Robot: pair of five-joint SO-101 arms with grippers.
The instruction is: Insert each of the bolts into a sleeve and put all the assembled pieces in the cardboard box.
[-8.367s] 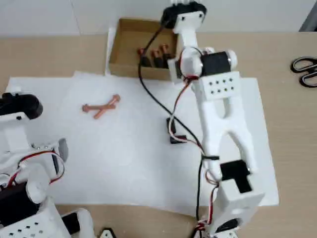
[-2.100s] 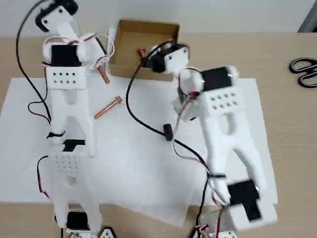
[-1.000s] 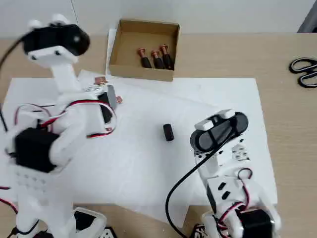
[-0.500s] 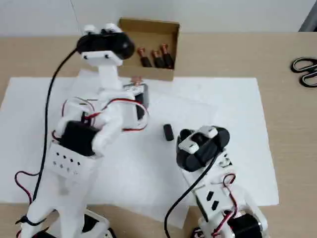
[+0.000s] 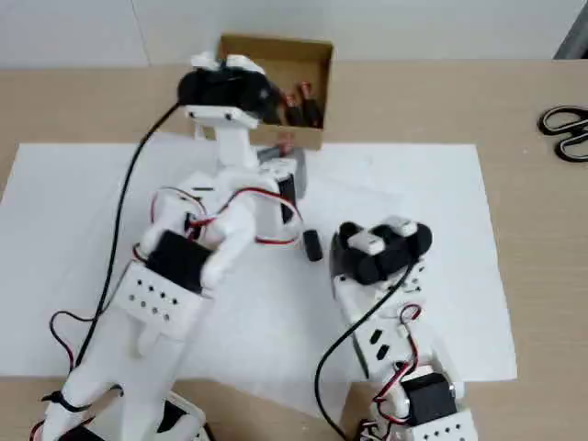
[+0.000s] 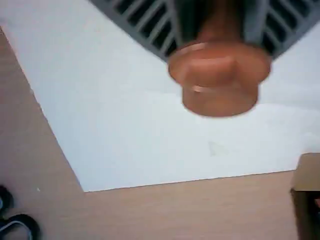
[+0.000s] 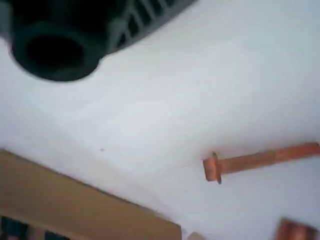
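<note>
My left gripper (image 5: 283, 154) is shut on a copper bolt (image 5: 286, 142), just in front of the cardboard box (image 5: 276, 41). In the left wrist view the bolt's head (image 6: 220, 75) sticks out between the grey fingers (image 6: 135, 20). A black sleeve (image 5: 313, 244) lies on the white sheet, and my right gripper (image 5: 329, 245) holds another. The held sleeve's open end (image 7: 55, 47) faces the right wrist camera at close range. A second copper bolt (image 7: 260, 160) lies loose on the sheet. Several assembled pieces (image 5: 301, 101) rest in the box.
The white sheet (image 5: 413, 184) covers most of the table. Black scissors (image 5: 565, 119) lie at the far right on the bare wood. The left arm stretches from the front left to the box, covering the sheet's left middle.
The left arm has swung right with the bolt, from the sheet's left side to the box's front edge. The right arm has picked up one of the two sleeves, and the other has shifted slightly.
</note>
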